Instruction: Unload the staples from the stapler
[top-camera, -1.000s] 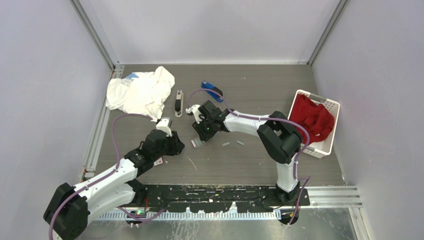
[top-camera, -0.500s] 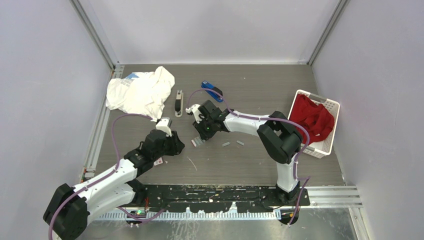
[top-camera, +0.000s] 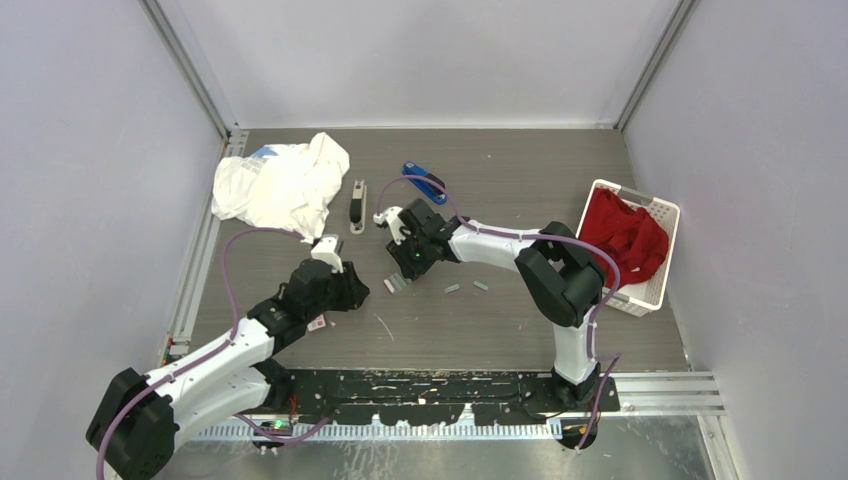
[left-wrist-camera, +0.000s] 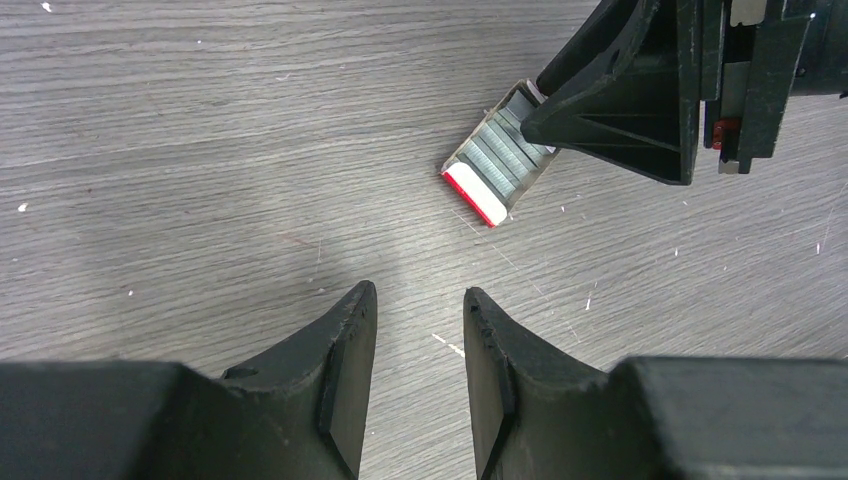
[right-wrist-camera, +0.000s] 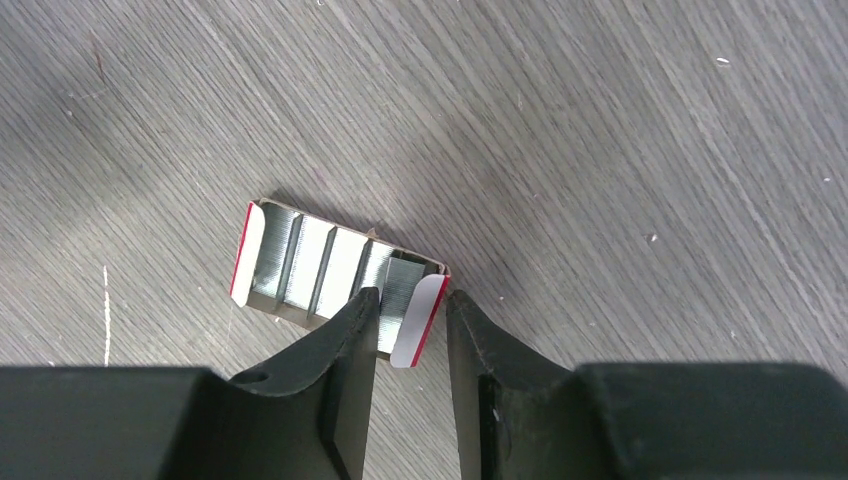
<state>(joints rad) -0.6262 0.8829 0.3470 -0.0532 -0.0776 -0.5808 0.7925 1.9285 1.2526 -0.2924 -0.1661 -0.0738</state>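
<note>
A small red-and-white card box (right-wrist-camera: 320, 262) lies open on the table with several silvery staples in strips inside it. My right gripper (right-wrist-camera: 410, 295) hovers at its right end, jaws a little apart astride the end flap (right-wrist-camera: 418, 322), holding nothing. In the top view the right gripper (top-camera: 401, 272) is just behind the box (top-camera: 397, 284). Two loose strips of staples (top-camera: 452, 289) (top-camera: 481, 286) lie to its right. My left gripper (left-wrist-camera: 415, 290) is open and empty, pointing at the box (left-wrist-camera: 497, 165) from the left. A black and silver stapler (top-camera: 357, 207) and a blue stapler (top-camera: 423, 182) lie further back.
A crumpled white cloth (top-camera: 280, 185) lies at the back left. A white basket (top-camera: 655, 280) with a red cloth (top-camera: 625, 240) stands at the right edge. The left gripper (top-camera: 360, 290) is close to the box. Grey walls enclose the table.
My right gripper has barely moved and is still at the end of the box. The box and the left arm have hardly moved.
</note>
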